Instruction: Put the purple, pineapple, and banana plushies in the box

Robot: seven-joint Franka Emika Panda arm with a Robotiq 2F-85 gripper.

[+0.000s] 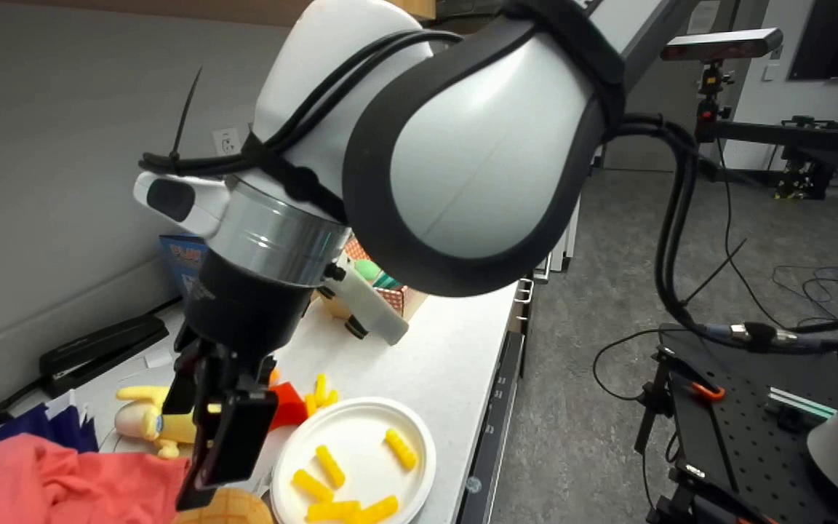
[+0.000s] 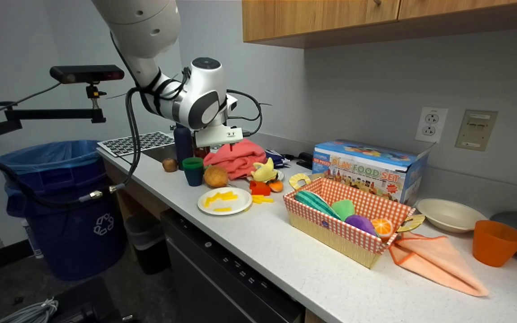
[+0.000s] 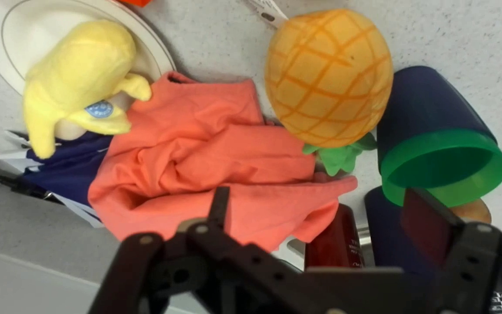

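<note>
I have the gripper (image 3: 323, 211) spread wide above the counter (image 2: 267, 240), pineapple plushie (image 3: 327, 80) and banana plushie (image 3: 81, 65) outside the basket (image 2: 330, 237) (purple plushie (image 2: 360, 223) inside).

The place is looking like a kitchenette inside a lab. A white counter (image 2: 285, 251) is running beneath wooden cabinets (image 2: 330, 20), with a black-fronted appliance (image 2: 222, 287) below and a blue recycling bin (image 2: 65, 233) standing alongside. A robot arm (image 1: 492, 145) is hanging over the counter; a camera (image 2: 87, 74) is perching on a boom (image 2: 54, 115).
</note>
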